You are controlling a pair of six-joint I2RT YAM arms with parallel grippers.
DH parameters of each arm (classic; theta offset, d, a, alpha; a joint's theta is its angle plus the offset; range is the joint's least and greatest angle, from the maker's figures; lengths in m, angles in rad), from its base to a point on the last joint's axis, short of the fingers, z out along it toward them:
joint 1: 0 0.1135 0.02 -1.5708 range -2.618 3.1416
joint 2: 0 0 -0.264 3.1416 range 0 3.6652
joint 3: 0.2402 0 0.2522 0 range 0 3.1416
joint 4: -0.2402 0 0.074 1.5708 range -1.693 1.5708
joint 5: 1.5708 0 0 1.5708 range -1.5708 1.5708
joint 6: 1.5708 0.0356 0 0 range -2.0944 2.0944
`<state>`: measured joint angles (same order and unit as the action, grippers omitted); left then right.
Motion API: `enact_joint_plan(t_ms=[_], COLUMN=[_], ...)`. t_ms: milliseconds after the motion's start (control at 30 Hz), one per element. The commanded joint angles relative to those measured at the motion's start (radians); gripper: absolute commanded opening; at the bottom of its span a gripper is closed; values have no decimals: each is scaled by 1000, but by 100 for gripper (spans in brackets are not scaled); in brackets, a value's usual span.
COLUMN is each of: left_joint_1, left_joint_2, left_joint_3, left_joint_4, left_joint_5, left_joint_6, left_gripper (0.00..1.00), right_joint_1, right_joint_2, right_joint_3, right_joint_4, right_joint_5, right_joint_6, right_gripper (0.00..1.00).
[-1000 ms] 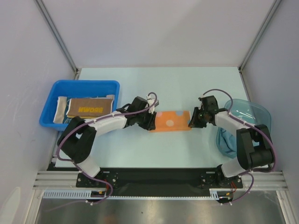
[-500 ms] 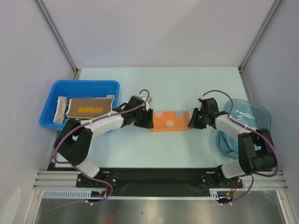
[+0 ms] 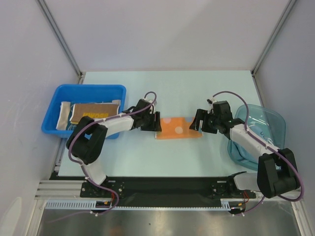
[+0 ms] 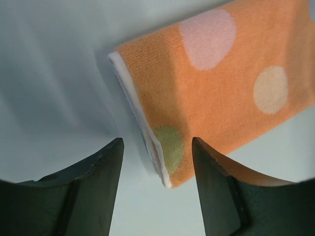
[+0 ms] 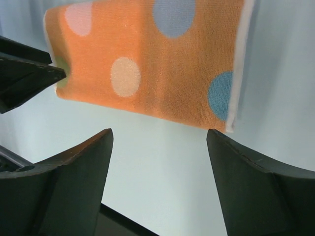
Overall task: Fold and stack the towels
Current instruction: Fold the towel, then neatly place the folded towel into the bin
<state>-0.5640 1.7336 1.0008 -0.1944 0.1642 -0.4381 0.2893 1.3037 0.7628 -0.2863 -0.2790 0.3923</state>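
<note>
Towels lie in three spots on my pale counter [image 3: 197, 93]. The blue bin [image 3: 88, 87] at left holds a folded brown towel [image 3: 93, 113] beside a pale towel [image 3: 63, 116]. The clear blue tub [image 3: 268, 120] at right holds a light blue towel [image 3: 240, 147]. The folded orange dotted towel [image 3: 178, 127] lies flat between them. I see left jaws spread around its left corner, right jaws spread wide just off its right end.

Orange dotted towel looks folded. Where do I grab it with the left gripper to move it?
Take the orange dotted towel by its left short end, where the white-hemmed layers stack, coming in low from the left. The open left gripper faces that end, and pinching all layers together should keep the fold from opening.
</note>
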Motion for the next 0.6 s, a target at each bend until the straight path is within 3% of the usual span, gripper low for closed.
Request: enact_joint_plan(t_ms=[0,200,300,567], left_joint_1=[9,7,7,0], left_joint_2=[36,61,58,92], left_joint_3=[30,-33,-65,-53], left_joint_4=[44,73,113,79], left_joint_5=[1,0,20,15], left_joint_6=[-48,-83,-103,-131], left_gripper=[63,58,58,53], right_joint_1=[7,10,13,17], right_joint_2=[-35,-44,-43,-57], right_joint_3=[43,41,41,30], right_joint_4=[7,7,10,9], right_joint_5=[-18,-22,-31,-28], right_joint_6=[-9,-18,-20,-20], right_gripper=[84,89,100,100])
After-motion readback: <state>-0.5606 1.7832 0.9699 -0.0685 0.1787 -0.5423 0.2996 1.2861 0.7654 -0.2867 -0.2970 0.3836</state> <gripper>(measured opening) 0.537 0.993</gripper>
